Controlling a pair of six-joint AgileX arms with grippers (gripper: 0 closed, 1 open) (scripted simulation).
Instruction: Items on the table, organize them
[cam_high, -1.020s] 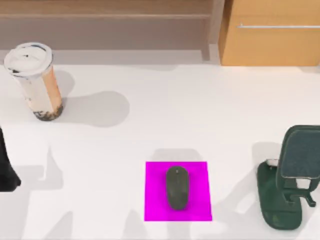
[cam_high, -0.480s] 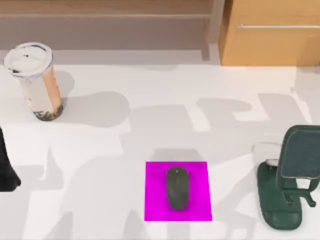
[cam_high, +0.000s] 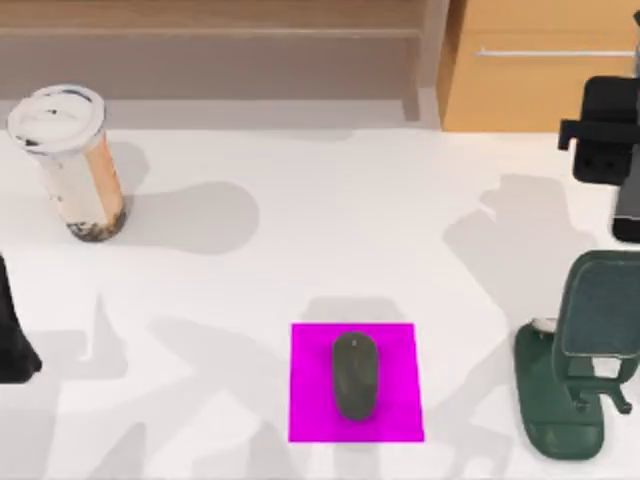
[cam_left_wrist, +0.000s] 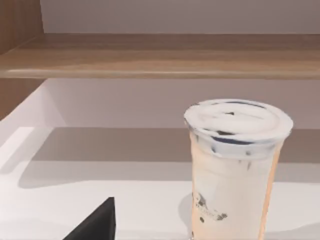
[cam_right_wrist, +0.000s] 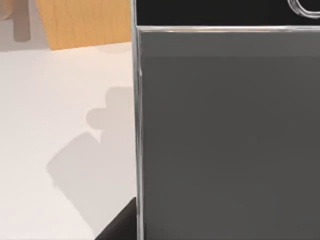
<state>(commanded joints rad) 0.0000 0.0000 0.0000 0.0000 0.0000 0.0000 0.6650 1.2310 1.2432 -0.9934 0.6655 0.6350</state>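
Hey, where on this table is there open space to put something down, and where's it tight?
Widest bare stretch of the table: the middle, between the drink cup at far left and the green stand at right, behind the magenta mat holding the mouse. Also free: front left, beside the mat. Crowded: the right edge, with the stand and right gripper above it.
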